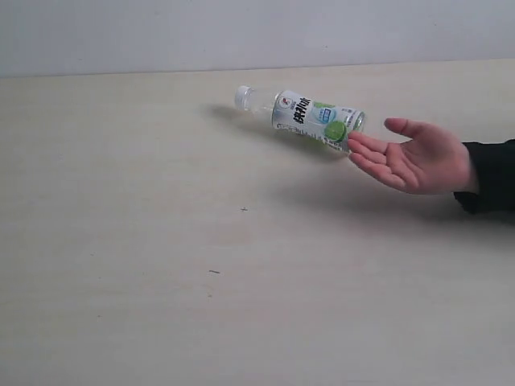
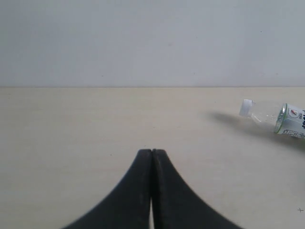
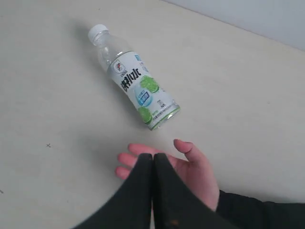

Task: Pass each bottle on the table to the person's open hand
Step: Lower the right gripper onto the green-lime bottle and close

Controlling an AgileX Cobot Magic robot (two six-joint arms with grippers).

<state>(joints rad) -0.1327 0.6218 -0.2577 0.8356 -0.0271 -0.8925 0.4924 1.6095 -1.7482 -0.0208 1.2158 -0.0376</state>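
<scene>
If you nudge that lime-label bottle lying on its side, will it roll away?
Likely yes: the bottle lies sideways on the flat table. Its neck looks clear, so it may be light and skid easily.

Clear glossy plastic on a matt pale surface.
The bottle (image 1: pixel 310 121) is clear, shiny plastic with a smooth printed label (image 1: pixel 315 117) and a white plastic cap (image 1: pixel 243 96); the table (image 1: pixel 161 257) looks matt and smooth, with faint wood grain; the sleeve (image 1: pixel 492 173) is black matt cloth.

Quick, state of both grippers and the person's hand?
Left gripper: shut, empty.
Right gripper: shut, empty.
Person's hand: open, empty; bottle lies on the table by its fingertips.
</scene>
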